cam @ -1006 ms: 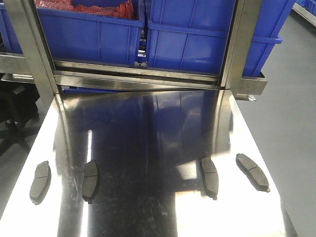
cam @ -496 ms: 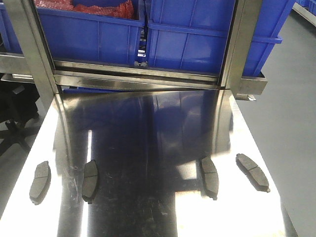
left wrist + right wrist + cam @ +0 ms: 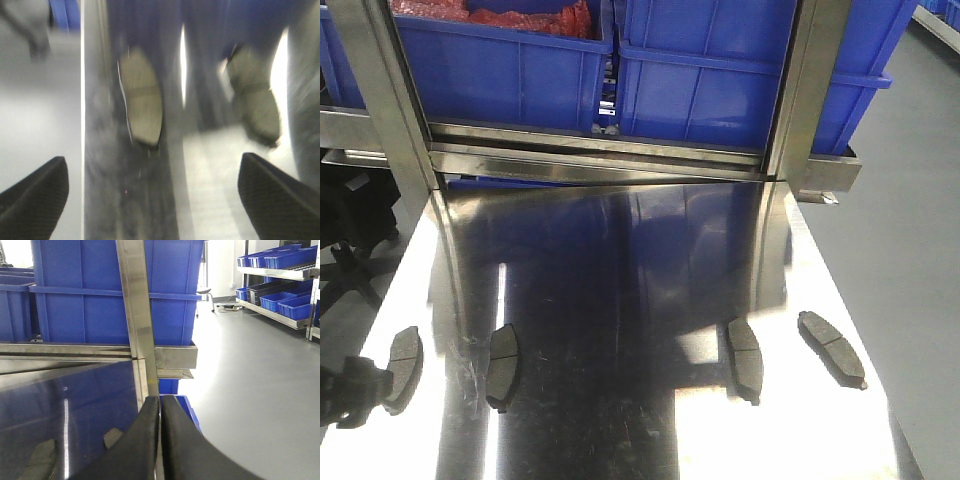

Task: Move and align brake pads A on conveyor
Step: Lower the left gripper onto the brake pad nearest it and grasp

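Observation:
Several dark-grey brake pads A lie in a row on the shiny steel conveyor point(image 3: 620, 260): far left point(image 3: 406, 350), left of middle point(image 3: 502, 365), right of middle point(image 3: 745, 358) and far right point(image 3: 832, 347). My left gripper point(image 3: 355, 392) comes in at the lower left and overlaps the near end of the far-left pad. In the blurred left wrist view it point(image 3: 152, 165) is open above the conveyor, with two pads point(image 3: 142, 105) point(image 3: 255, 95) ahead of it. My right gripper point(image 3: 160, 402) is shut on nothing, and two pads point(image 3: 45, 460) point(image 3: 114, 437) show to its left.
Blue plastic bins point(image 3: 710, 80) stand on a steel rack behind the conveyor, between upright steel posts point(image 3: 810, 80). Grey floor point(image 3: 910, 220) lies to the right of the conveyor. More blue bins sit on shelves point(image 3: 280, 285) far off to the right.
My left gripper has entered the front view at the lower left and now covers part of the far-left pad. The pads have not moved.

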